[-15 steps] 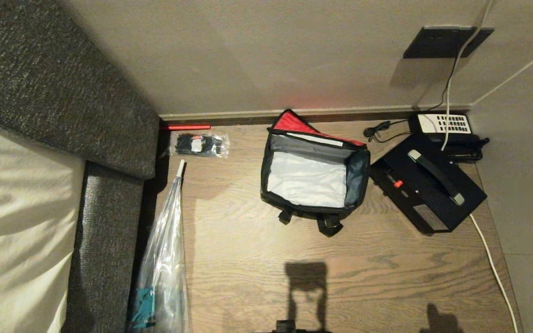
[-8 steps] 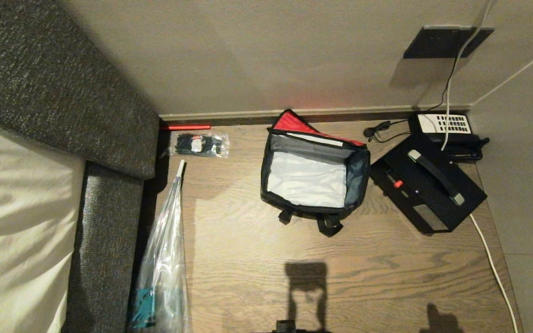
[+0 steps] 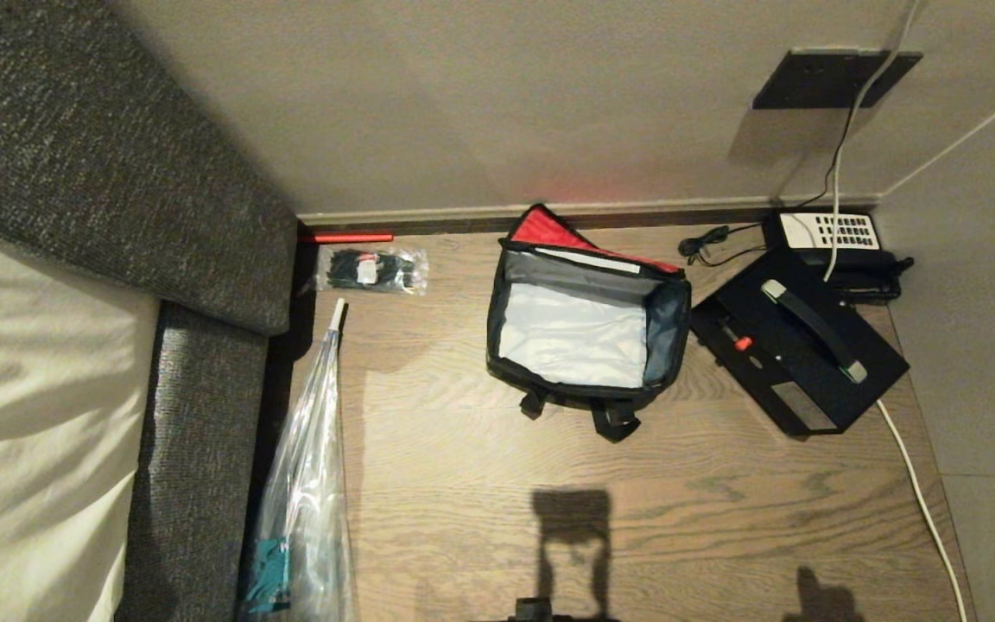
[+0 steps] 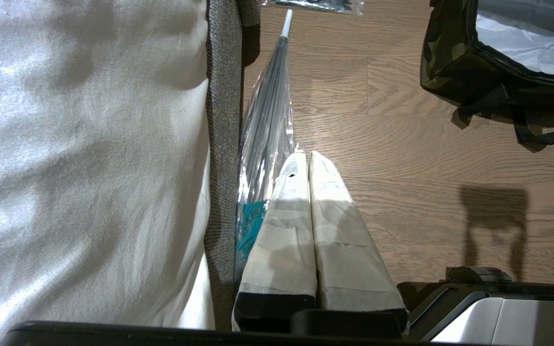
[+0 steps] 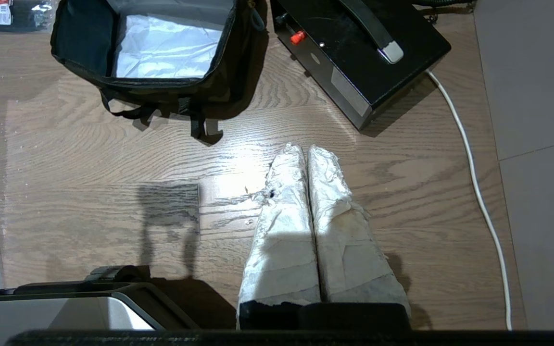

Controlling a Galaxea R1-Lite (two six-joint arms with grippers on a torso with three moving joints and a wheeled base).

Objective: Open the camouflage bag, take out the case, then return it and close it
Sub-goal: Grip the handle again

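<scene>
Standing open on the wooden floor by the wall, the camouflage bag shows its pale grey interior, red-lined lid tipped back. The black case lies just beside it (out of the bag), against the telephone. My left gripper and right gripper both hang with fingers pressed together, empty, apart from the bag.

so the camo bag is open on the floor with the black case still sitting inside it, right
Not quite. The camouflage bag is open on the floor, but it holds nothing: the head view shows only its pale lining. The case lies on the floor beside the bag, toward the telephone.
</scene>
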